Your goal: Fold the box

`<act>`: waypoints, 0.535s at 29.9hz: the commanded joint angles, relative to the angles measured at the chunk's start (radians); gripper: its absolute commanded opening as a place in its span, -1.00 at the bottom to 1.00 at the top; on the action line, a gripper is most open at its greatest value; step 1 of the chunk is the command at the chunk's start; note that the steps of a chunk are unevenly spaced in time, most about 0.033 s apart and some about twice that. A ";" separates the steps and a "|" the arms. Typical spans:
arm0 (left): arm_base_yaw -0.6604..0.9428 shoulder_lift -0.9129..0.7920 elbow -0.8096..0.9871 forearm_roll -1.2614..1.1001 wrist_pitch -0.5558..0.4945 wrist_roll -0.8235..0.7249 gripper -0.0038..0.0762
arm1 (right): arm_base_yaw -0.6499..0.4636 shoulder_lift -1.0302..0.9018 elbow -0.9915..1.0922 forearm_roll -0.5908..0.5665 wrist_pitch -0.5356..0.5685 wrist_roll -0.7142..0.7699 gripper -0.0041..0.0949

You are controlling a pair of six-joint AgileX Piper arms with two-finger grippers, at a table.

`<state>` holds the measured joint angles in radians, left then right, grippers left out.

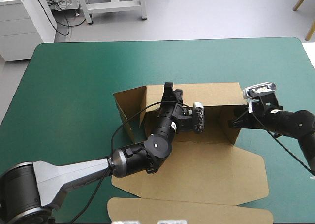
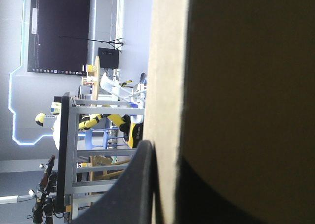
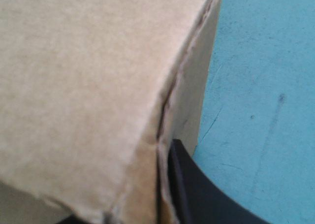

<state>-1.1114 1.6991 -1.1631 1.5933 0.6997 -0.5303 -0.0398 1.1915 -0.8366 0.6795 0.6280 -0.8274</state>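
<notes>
Teal-green desk (image 1: 74, 86) carries brown box (image 1: 211, 170), walls raised, lid flat; left gripper (image 1: 170, 90) and right gripper (image 1: 236, 121) each clamp a wall.

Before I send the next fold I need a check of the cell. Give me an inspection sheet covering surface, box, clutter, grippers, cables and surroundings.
surface: teal-green cover, bare around the box.
job's things: brown box, part folded, with far, left and right walls raised and near panels lying flat.
clutter: nothing seen.
grippers: left gripper at the far wall's top edge, jaws all but shut on the board; right gripper at the right wall's corner, jaws pinching the board.
cables: the arms' own wrist cables, one arcing over the box's left wall; loose cables on the floor beyond the table.
surroundings: white cabinet beyond the far left corner; nobody at the table.
</notes>
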 commanded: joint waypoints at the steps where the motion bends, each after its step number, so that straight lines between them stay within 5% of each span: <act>1: -0.003 -0.023 0.000 -0.102 -0.015 -0.025 -0.92 | 0.090 0.019 -0.037 -0.090 -0.078 0.130 -0.91; 5: -0.003 -0.023 0.000 -0.102 -0.017 -0.025 -0.92 | 0.162 0.056 -0.038 -0.188 -0.116 0.229 -0.91; 16: -0.003 -0.023 0.000 -0.077 -0.011 -0.025 -0.82 | 0.172 0.061 -0.038 -0.204 -0.097 0.251 -0.91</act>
<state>-1.1102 1.6991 -1.1631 1.5764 0.7433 -0.5303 0.1155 1.2472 -0.8572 0.4569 0.4792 -0.5688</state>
